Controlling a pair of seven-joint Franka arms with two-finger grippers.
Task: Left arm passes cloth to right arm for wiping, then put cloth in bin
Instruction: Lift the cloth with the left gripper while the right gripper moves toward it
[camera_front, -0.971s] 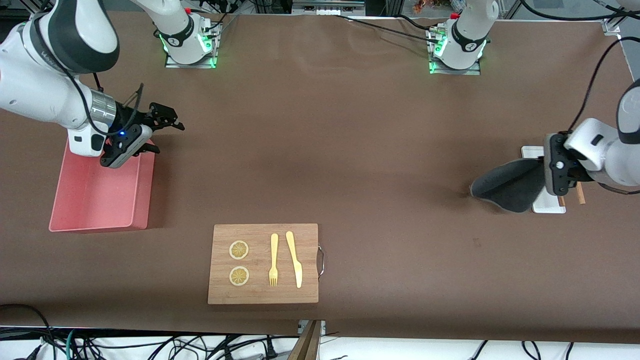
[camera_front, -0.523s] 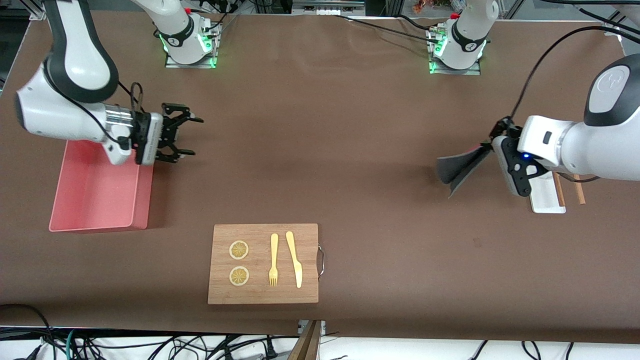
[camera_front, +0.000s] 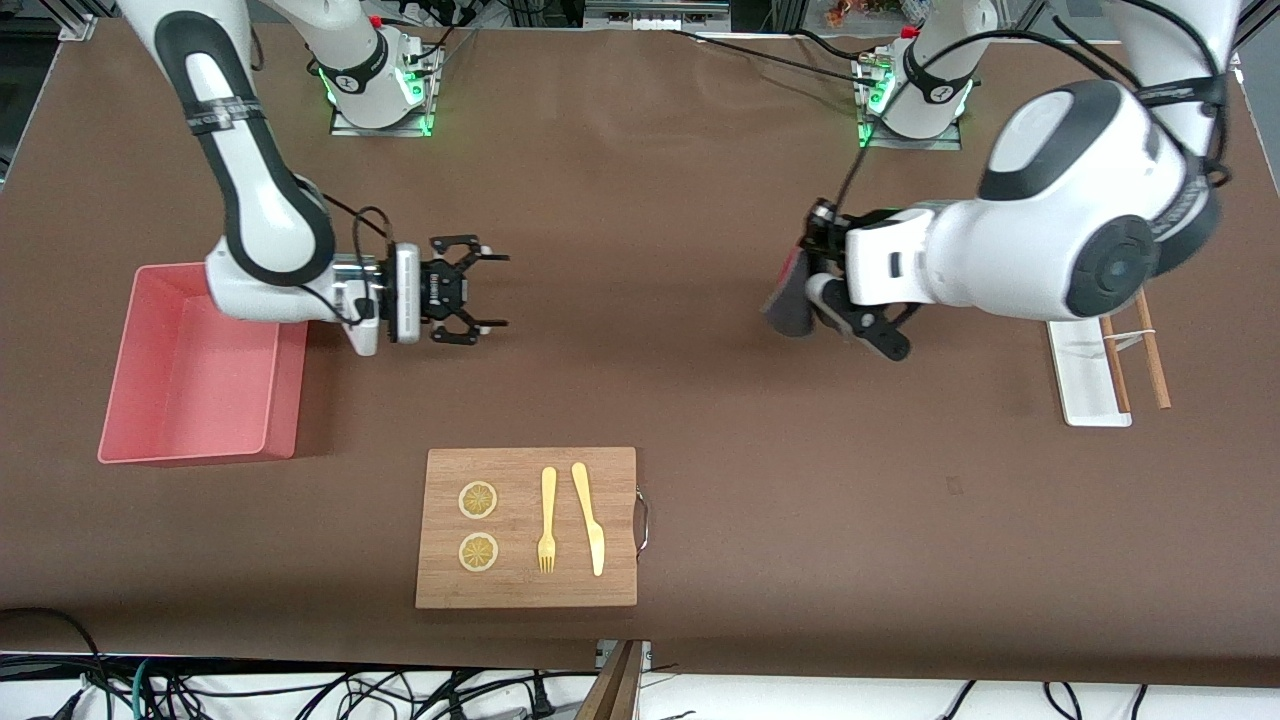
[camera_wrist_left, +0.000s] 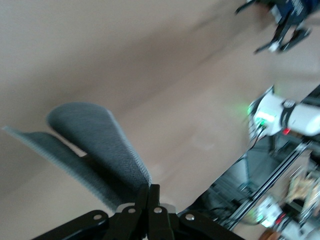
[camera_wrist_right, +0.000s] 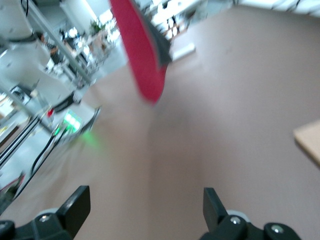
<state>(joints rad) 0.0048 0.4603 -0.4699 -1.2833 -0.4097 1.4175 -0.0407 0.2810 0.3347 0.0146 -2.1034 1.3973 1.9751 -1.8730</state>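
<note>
We take the wooden board (camera_front: 527, 527) as our landmark. It lies on the brown bench (camera_front: 680, 430) near the front camera and carries two lemon slices (camera_front: 478, 525), a fork (camera_front: 547, 519) and a knife (camera_front: 589, 517).

The left hand (camera_front: 815, 265) is in the air over bare bench, above the board and toward the left arm's end. Its fingers are together and clamp the cloth (camera_front: 790, 296). In the front view the cloth is only a small dark fold with a red edge, hanging at the hand. The left wrist view shows more: the grey back of the cloth (camera_wrist_left: 92, 147) curls in two flaps from the closed fingertips (camera_wrist_left: 150, 200). That view also shows the right hand (camera_wrist_left: 282, 27) far off.

The right hand (camera_front: 485, 290) is over the bench too, above the board and toward the right arm's end. Its fingers (camera_wrist_right: 75, 202) stand wide apart and hold nothing. Only the right wrist view shows the crimson face of the cloth (camera_wrist_right: 142, 55).

The pink bin (camera_front: 200, 365) lies beside the board, toward the right arm's end. A white tray (camera_front: 1085, 375) with brown chopsticks (camera_front: 1135, 350) lies well apart from the board, toward the left arm's end.
</note>
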